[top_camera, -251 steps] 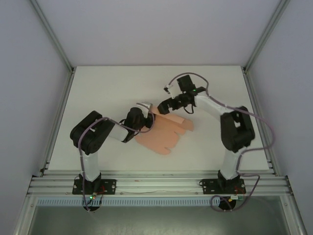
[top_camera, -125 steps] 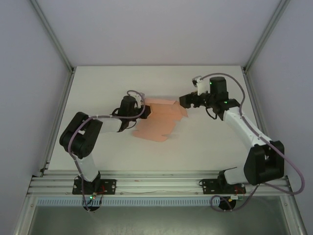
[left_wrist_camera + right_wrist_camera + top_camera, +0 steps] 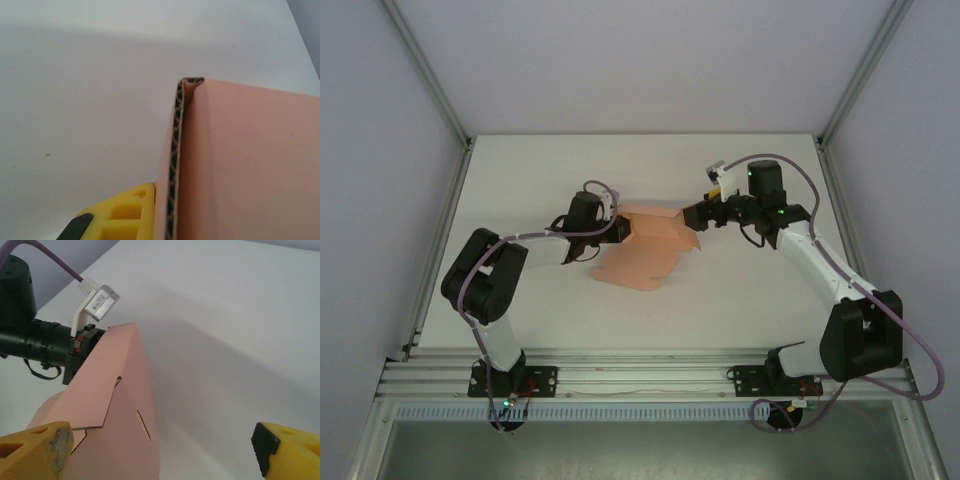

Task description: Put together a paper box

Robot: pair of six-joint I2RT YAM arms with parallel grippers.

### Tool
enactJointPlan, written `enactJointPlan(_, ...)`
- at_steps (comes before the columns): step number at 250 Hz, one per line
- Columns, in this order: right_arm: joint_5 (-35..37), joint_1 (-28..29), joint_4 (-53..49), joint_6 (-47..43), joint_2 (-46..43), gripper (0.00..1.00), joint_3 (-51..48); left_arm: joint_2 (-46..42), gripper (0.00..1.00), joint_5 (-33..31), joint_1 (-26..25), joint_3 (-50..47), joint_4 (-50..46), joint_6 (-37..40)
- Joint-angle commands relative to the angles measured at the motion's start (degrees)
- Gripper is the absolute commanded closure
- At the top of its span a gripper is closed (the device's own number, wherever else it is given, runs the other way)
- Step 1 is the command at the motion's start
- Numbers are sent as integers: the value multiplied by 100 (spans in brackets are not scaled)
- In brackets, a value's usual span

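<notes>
Holding salmon-pink die-cut card sheet [image 3: 642, 262], left tool [image 3: 622, 229] clamped on its folded edge | right tool [image 3: 696, 216] wide, empty | we judge most folds remain.

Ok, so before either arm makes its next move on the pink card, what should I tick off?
1. Hold: left gripper shut on the edge of the paper box: ok.
2. Jaws: right gripper open wide: ok.
3. Approach: the box's far end sits in front of the right fingers: ok.
4. Contact between those fingers and the card: cannot tell.
5. Fold: several panels raised off the table, the rest lying flat: ok.
</notes>
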Motion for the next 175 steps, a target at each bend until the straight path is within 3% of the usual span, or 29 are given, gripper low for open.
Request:
enactJointPlan(1,597,-33,-510,-191,-303,3,-72,-256,100,37,33,101,55,-81)
enactJointPlan(40,699,-36,-819,-327,-579,0,-105,-148,100,-203,35,204,-158,-71)
enactJointPlan(103,-110,-31,-172,-56,-905,0,-681,-33,100,-59,38,364,-65,-182)
enactJointPlan(123,310,-37,-194,129,-849,0,-626,11,100,-121,33,522,-370,-116)
enactJointPlan(146,497,-32,-77,76,-802,0,-647,-26,100,110,34,447,-203,-15)
enactJointPlan(175,-76,-32,220,162,-479,2,-516,-85,100,440,35,331,70,77)
